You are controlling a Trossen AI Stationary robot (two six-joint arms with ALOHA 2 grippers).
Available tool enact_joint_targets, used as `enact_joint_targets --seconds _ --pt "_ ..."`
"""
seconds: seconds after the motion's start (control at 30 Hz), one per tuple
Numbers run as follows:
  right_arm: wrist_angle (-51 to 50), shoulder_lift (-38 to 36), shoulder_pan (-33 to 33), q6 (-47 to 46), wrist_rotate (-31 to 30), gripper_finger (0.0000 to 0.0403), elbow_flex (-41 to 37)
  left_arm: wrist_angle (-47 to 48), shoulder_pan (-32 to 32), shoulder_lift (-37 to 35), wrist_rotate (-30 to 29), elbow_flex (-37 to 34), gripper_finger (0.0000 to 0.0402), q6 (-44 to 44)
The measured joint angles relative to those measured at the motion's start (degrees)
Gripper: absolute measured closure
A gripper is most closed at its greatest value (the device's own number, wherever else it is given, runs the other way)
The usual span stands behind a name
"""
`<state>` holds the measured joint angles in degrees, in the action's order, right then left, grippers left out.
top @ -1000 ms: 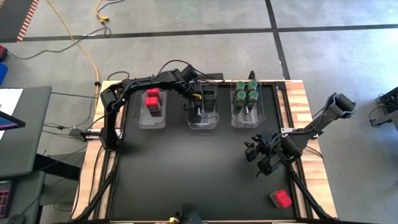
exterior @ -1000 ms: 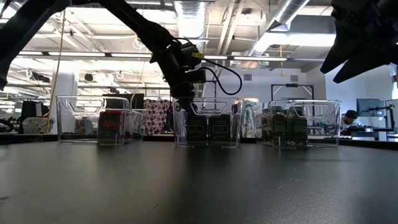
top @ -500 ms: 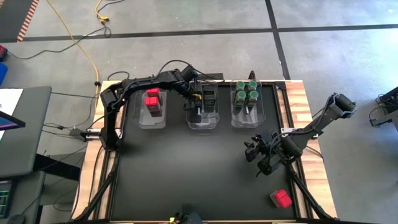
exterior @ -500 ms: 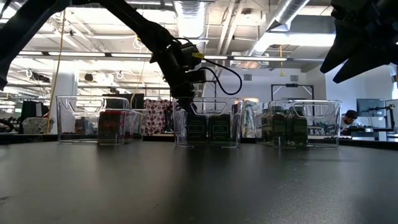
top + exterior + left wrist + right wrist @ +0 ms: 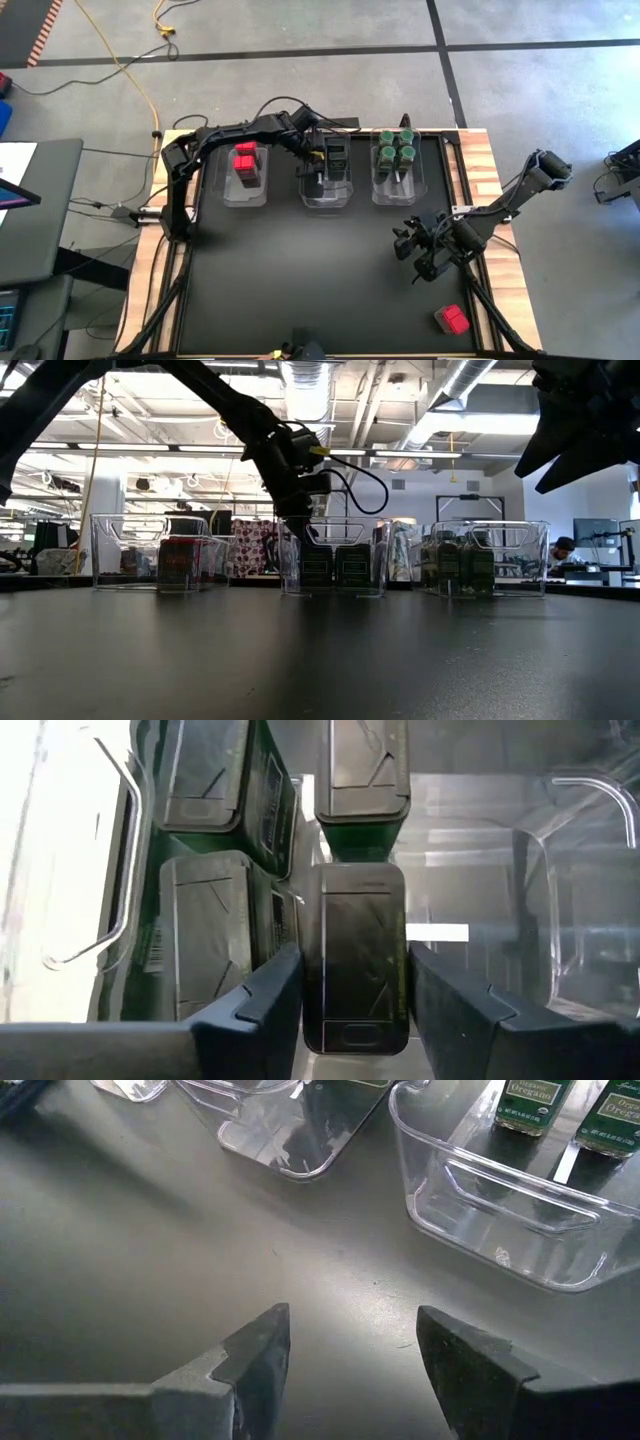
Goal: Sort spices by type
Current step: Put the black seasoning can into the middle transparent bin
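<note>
- High view: the left gripper (image 5: 318, 168) sits inside the middle bin (image 5: 326, 199); the lone red spice (image 5: 451, 319) lies well apart from that bin, nearest the right gripper (image 5: 409, 246).
- Left wrist view: fingers (image 5: 250, 1010) flank a dark tin (image 5: 354, 955), its long axis running between them; whether they grip or have let go, I cannot tell.
- Right wrist view: jaws apart, empty.

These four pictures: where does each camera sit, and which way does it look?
High view: above the table, straight down; both arms, the three bins, a red spice pack lying loose.
Low view: at tabletop height, level across to the bins; arms enter from above.
Left wrist view: on the left arm, looking into the middle bin; the left hand flanks a dark tin.
Right wrist view: on the right arm; the open right hand over bare table.
Shared: the middle bin shows in high and left wrist views.
</note>
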<state>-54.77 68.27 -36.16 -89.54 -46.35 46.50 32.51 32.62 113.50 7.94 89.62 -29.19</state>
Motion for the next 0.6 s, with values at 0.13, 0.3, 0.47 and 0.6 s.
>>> enact_joint_targets --seconds 0.13,0.3,0.47,0.6 --pt "0.01 0.0 0.0 0.0 0.0 0.0158 0.0 0.2 -0.17 0.01 0.0 -0.02 0.0217 -0.09" --pt "0.01 0.0 0.0 0.0 0.0 0.0158 0.0 0.14 -0.19 0.03 -0.68 -0.02 0.0184 0.94" --pt "-0.01 0.0 0.0 0.0 0.0 0.0158 0.0 -0.07 -0.19 0.01 -2.69 0.0 0.0173 1.2" --pt "0.08 0.02 0.0 -0.04 0.0 0.0158 0.0 -0.11 -0.19 0.01 -4.08 0.01 0.0173 2.02"
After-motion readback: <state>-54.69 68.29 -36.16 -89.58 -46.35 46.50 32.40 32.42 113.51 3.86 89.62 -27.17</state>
